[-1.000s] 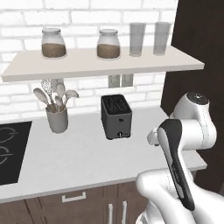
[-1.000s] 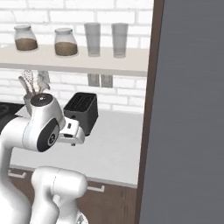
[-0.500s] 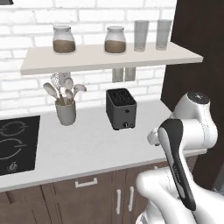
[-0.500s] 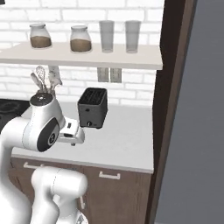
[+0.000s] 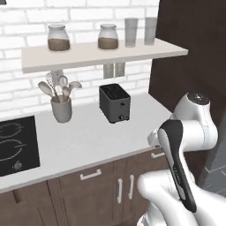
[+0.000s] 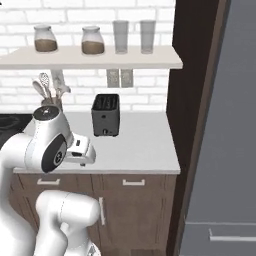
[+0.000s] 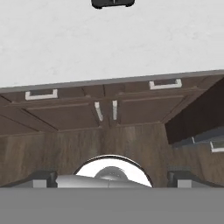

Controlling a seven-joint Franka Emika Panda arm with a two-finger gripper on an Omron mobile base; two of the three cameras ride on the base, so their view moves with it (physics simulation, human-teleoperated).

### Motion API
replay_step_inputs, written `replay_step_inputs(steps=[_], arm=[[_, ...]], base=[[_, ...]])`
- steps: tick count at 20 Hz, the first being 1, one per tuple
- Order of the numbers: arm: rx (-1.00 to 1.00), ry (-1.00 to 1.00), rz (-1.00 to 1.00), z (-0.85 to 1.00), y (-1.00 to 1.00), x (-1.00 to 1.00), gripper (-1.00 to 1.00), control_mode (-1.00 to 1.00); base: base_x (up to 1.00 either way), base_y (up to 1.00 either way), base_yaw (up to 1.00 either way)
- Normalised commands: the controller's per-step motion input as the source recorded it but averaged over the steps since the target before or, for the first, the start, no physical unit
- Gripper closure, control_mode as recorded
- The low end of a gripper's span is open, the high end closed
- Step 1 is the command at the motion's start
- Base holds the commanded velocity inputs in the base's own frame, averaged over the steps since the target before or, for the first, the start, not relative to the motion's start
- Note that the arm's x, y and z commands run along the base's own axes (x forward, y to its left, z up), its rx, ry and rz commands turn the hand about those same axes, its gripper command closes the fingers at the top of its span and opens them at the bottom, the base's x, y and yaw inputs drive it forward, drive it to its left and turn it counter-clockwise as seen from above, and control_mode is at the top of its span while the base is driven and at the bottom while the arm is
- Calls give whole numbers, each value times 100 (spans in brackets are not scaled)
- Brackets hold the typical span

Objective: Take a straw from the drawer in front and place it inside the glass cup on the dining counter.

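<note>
My gripper (image 7: 112, 177) points down at the floor in front of the cabinets. Its dark fingertips (image 7: 43, 177) stand wide apart at the bottom of the hand view, open, with nothing between them. Two dark brown drawer fronts sit shut under the pale worktop, a left drawer (image 7: 41, 95) and a right drawer (image 7: 165, 85), each with a horizontal silver handle. From the base the same fronts show as the left drawer (image 5: 90, 175) and the right drawer (image 6: 134, 182). The straw is hidden. The glass cup and the dining counter are out of view.
On the worktop (image 5: 88, 137) stand a black toaster (image 5: 114, 103), a utensil pot (image 5: 62, 109) and a black hob (image 5: 15, 143). A shelf (image 6: 90, 57) carries two jars and a pair of tall glasses (image 6: 132, 36). A dark tall cabinet (image 6: 200, 125) stands to the right. Cabinet doors (image 7: 105, 111) hang below.
The whole picture has shifted in both base views: the base has moved, and more of the hob and cabinet fronts now show. The arm holds the same folded pose.
</note>
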Motion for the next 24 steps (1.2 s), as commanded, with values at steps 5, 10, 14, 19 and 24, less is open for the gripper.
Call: replay_step_inputs(steps=[5, 10, 14, 19, 24], arm=[[0, 0, 0, 0, 0, 0, -100, 100], [0, 0, 0, 0, 0, 0, -100, 100], [1, -5, -20, 0, -23, -23, -100, -100], [12, -3, -8, -1, -81, 4, -100, -100], [32, 0, 3, -22, -57, 62, -100, -100]], base=[[-66, 39, -44], [-54, 23, -45], [-8, 0, -10], [0, 0, 0], [0, 0, 0]])
